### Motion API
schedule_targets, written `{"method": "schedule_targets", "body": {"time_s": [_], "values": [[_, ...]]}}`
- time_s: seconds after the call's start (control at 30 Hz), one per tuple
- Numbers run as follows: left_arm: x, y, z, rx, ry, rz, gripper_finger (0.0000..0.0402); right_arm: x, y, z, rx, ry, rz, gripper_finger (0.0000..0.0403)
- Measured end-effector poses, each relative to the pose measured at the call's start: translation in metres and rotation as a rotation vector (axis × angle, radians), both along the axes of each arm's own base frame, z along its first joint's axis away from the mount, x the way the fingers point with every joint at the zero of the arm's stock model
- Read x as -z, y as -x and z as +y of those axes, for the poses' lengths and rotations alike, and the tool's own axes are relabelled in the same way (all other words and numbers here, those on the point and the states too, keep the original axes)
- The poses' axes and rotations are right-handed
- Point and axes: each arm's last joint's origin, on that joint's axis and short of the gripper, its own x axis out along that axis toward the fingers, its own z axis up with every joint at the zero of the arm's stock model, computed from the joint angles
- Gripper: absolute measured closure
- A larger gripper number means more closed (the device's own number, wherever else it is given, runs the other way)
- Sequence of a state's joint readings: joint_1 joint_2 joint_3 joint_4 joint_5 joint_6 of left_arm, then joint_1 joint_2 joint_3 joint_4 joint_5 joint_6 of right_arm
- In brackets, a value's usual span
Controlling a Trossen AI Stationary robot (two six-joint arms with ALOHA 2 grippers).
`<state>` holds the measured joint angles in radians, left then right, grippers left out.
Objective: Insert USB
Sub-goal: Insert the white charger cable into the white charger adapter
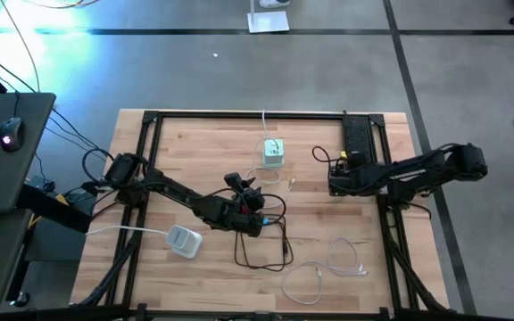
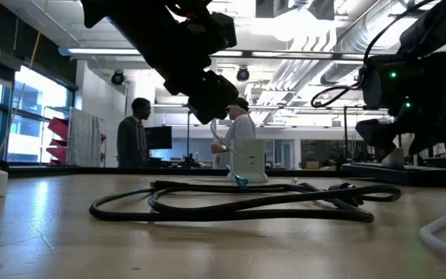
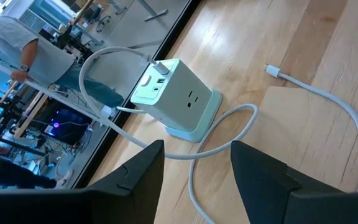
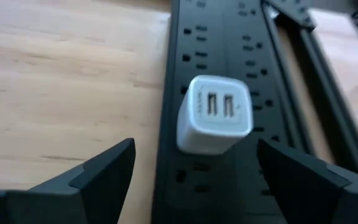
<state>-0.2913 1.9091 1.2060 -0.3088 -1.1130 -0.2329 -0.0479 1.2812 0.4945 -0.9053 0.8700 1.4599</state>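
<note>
USB cable (image 3: 328, 102), white, lies loose on the desk (image 1: 194, 147) with its free plug (image 3: 271, 70) resting on the wood a little way from the pale green power cube (image 3: 178, 98), not yet in any socket. Another white cord (image 3: 114, 68) is already plugged into the cube's top face, next to the free ports. The left gripper (image 3: 194, 180) hovers over the middle of the desk with its fingers apart and nothing between them, looking toward the cube. The right gripper (image 4: 194, 180) is over at the black power strip (image 4: 241, 74) near the desk's right edge, jaws spread wide and empty, facing a small white charger (image 4: 215, 115) with two USB ports that sits plugged into the strip. From here the likely trouble is the plug itself: it is small and flat on the wood, so a pinch could slide off it or catch it crooked, and then it would jam against the port rim. Pushing could also shove the light cube along the desk, since nothing braces it. A black cable (image 2: 238, 203) coiled under the left arm could snag as that arm moves.
</note>
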Motion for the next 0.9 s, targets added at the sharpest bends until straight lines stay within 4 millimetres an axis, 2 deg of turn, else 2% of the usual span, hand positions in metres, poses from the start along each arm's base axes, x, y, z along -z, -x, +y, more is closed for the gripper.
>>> {"method": "schedule_targets", "body": {"time_s": [0.23, 0.33, 0.47, 0.53, 0.67, 0.8, 0.9], "values": [[0.0, 0.0, 0.0, 0.0, 0.0, 0.0, 0.0239, -0.032, -0.015, -0.002, -0.053, -0.007, 0.08, 0.0095], [0.0, 0.0, 0.0, 0.0, 0.0, 0.0, 0.0239, -0.036, -0.022, -0.008, -0.105, -0.095, 0.112, 0.0126], [0.0, 0.0, 0.0, 0.001, 0.001, 0.0, 0.0239, -0.031, -0.028, -0.017, -0.21, -0.224, 0.131, 0.0195], [0.0, 0.0, 0.0, 0.005, -0.004, 0.008, 0.0239, -0.032, -0.038, -0.018, -0.322, -0.263, 0.102, 0.0229], [-0.001, 0.001, -0.002, 0.016, -0.011, 0.021, 0.0239, -0.045, -0.067, -0.013, -0.693, -0.35, 0.006, 0.0273], [-0.005, 0.002, -0.002, 0.018, -0.007, 0.015, 0.0239, -0.064, -0.089, 0.001, -0.99, -0.444, -0.172, 0.0289], [-0.005, 0.002, -0.002, 0.021, -0.007, 0.016, 0.0239, -0.075, -0.095, 0.023, -1.175, -0.519, -0.186, 0.029]]}}
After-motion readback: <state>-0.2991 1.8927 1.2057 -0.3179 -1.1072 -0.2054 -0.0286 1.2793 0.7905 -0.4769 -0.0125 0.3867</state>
